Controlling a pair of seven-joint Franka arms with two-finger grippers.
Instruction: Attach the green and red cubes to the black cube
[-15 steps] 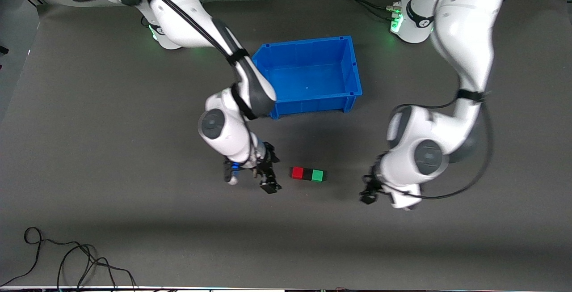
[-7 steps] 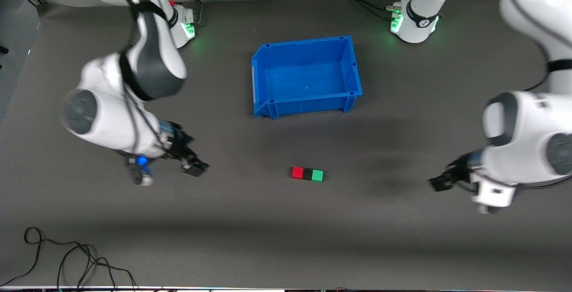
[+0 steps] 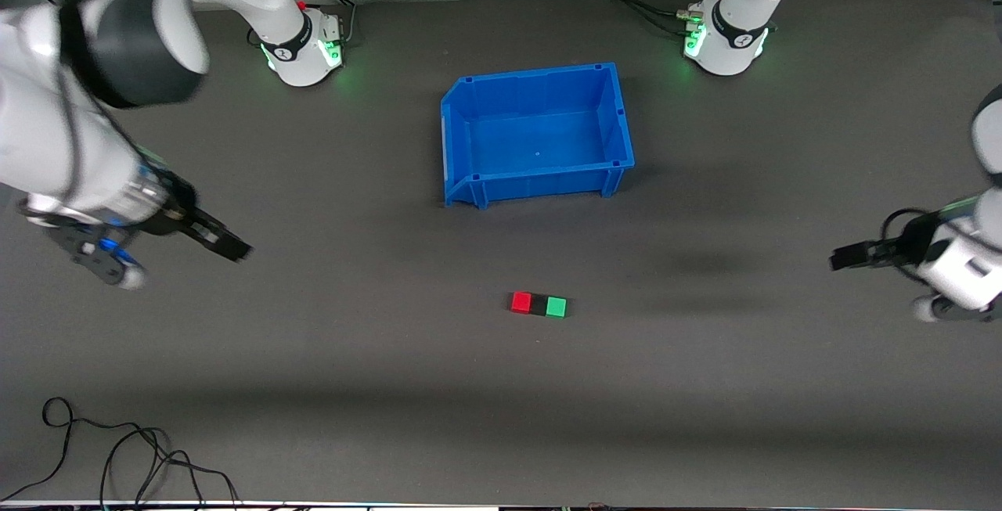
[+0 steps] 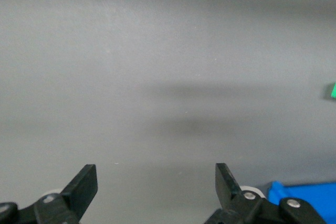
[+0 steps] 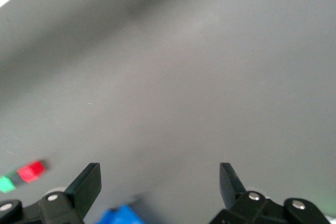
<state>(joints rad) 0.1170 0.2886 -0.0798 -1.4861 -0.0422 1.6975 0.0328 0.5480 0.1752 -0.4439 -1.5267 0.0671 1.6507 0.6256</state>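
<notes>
The red cube (image 3: 520, 302), the black cube (image 3: 538, 305) and the green cube (image 3: 556, 307) lie in one touching row on the table, black in the middle, nearer the front camera than the blue bin. My right gripper (image 3: 231, 247) is open and empty, up in the air over bare table toward the right arm's end. My left gripper (image 3: 844, 258) is open and empty over bare table toward the left arm's end. The right wrist view shows its gripper (image 5: 159, 174), the red cube (image 5: 32, 171) and the green cube (image 5: 6, 183). The left wrist view shows its gripper (image 4: 156, 174) and a sliver of the green cube (image 4: 333, 89).
An empty blue bin (image 3: 618, 131) stands farther from the front camera than the cubes, between the two arm bases. It also shows in the left wrist view (image 4: 304, 195) and the right wrist view (image 5: 123, 216). A black cable (image 3: 117, 448) lies near the table's front edge.
Both grippers have drawn away from the cube row, each out toward its own end of the table and upward. The three cubes have stayed in place.
</notes>
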